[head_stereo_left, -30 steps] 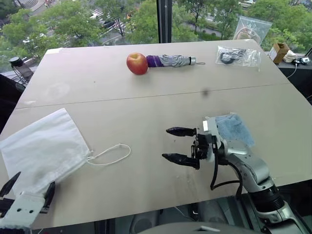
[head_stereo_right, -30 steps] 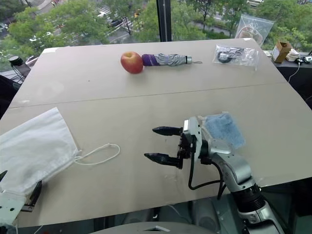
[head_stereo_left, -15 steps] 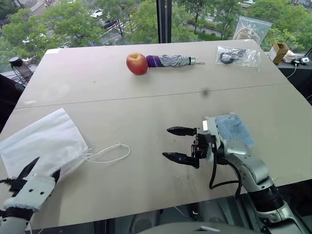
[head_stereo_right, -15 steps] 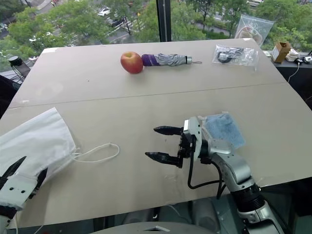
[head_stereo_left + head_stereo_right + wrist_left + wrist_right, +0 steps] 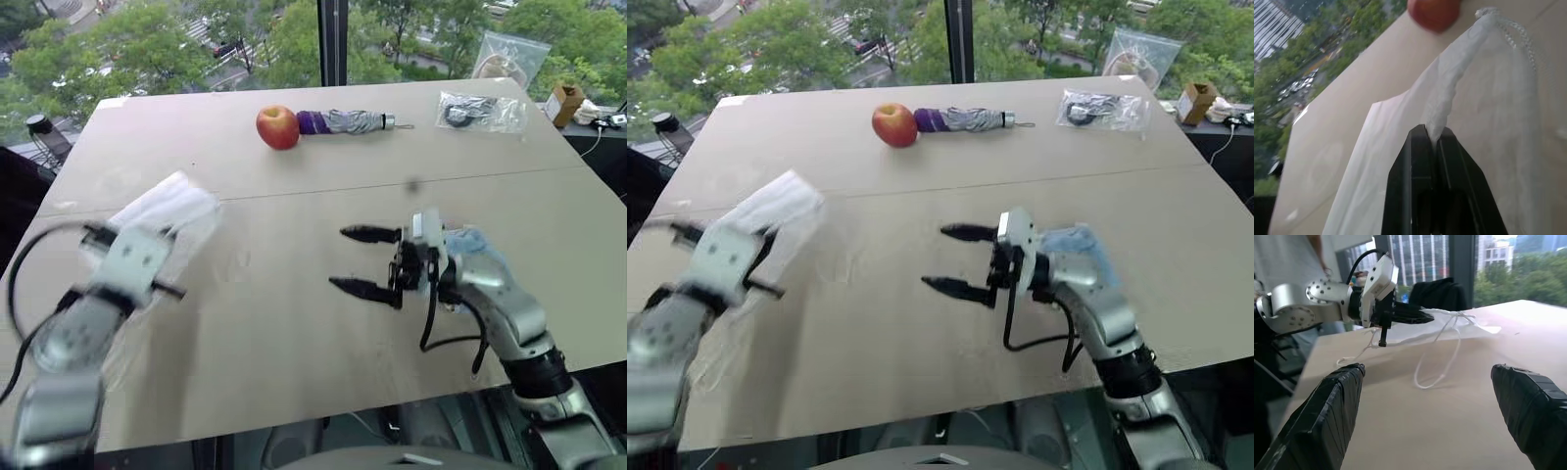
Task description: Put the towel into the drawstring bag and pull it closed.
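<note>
The white drawstring bag hangs lifted off the table on the left, blurred by motion. My left gripper is shut on a bunched fold of its fabric. The bag's white cord loop dangles below the pinched edge down to the tabletop. My right gripper hovers open over the middle of the table, pointing left toward the bag, with nothing between its fingers. The light-blue towel lies on the table just behind the right wrist, partly hidden by the arm.
At the table's far side lie a red apple and, touching it, a grey-and-purple folded umbrella. A clear zip bag lies at the far right, another and a small box behind it. A seam crosses the tabletop.
My left gripper has closed on the bag and swung it up, forward and to the right, off the table, cord trailing. The right gripper has risen a little, still open.
</note>
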